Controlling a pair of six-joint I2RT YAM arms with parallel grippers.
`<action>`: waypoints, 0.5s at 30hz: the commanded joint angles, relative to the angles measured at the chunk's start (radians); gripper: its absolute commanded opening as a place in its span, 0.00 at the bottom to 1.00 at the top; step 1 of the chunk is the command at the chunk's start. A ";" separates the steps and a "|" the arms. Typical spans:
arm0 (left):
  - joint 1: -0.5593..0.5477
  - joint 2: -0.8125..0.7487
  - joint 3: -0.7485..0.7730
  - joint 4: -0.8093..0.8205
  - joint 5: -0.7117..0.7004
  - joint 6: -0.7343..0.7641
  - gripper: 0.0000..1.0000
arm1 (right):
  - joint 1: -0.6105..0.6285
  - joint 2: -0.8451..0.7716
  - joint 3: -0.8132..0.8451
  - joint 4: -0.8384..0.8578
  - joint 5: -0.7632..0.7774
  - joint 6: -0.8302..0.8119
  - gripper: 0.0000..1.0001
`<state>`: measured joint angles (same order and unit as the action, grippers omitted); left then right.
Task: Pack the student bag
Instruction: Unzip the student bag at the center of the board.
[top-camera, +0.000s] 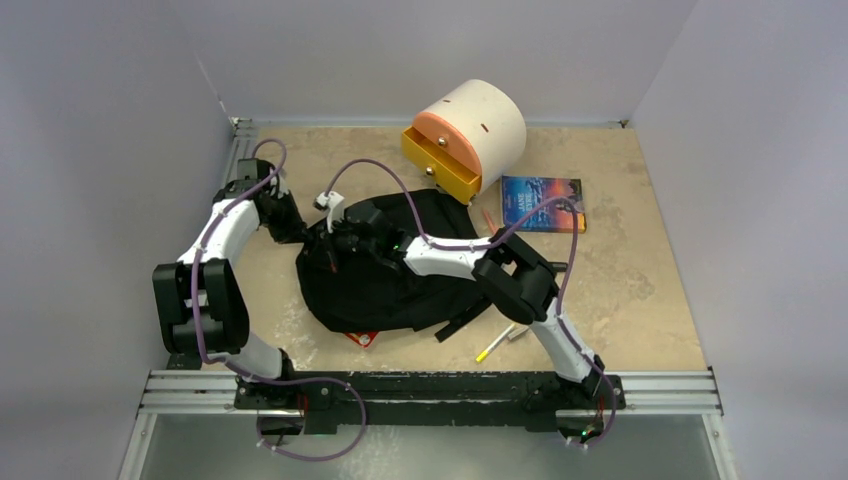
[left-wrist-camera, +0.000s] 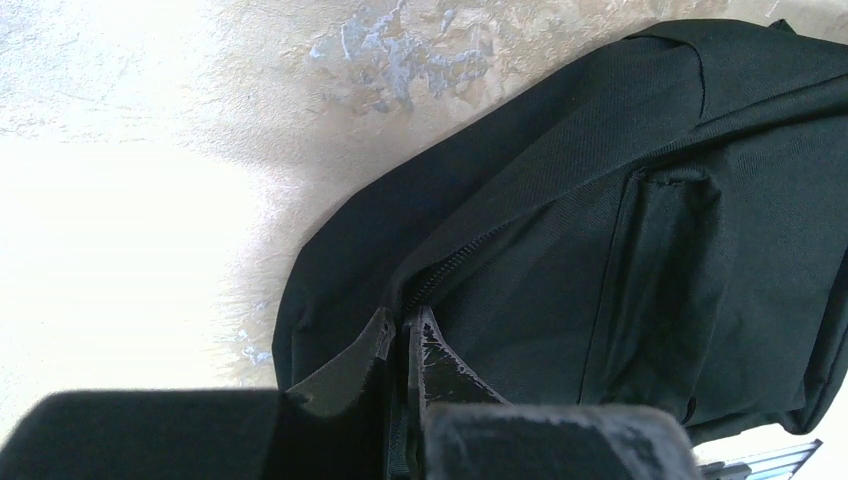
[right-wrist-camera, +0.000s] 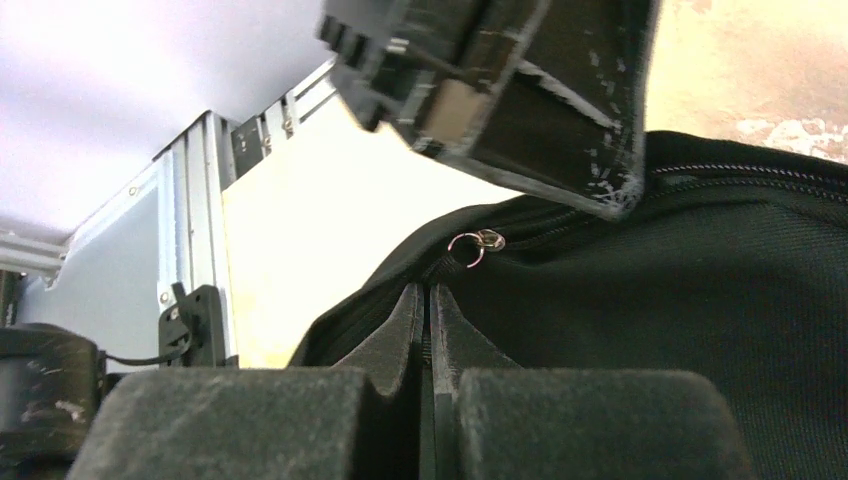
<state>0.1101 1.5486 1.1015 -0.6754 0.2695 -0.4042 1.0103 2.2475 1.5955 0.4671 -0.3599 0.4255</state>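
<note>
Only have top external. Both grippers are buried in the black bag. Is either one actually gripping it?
Observer: Left gripper is shut on the student bag, with the zip line running between its jaws.
Operator: Right one?
Observer: Right gripper is shut at the zip seam. I can't tell whether fabric is pinched.
Operator: Zip pull?
Observer: The zip pull sits free just above the right jaws, not gripped.

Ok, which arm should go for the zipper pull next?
Probably right. The zipper pull lies just past the closed right tool; the left tool is pinching the student bag at its seam, an anchor.
</note>
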 joint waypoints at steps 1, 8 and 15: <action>-0.004 -0.005 0.038 0.043 0.014 0.006 0.00 | 0.038 -0.115 -0.026 -0.014 -0.072 -0.060 0.00; -0.004 -0.010 0.045 0.057 -0.004 -0.003 0.00 | 0.072 -0.202 -0.174 -0.019 -0.104 -0.078 0.00; -0.004 -0.007 0.063 0.068 0.002 -0.015 0.00 | 0.100 -0.311 -0.347 -0.010 -0.091 -0.075 0.00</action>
<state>0.1097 1.5486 1.1076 -0.6716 0.2722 -0.4088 1.0954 2.0274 1.3163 0.4465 -0.4110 0.3580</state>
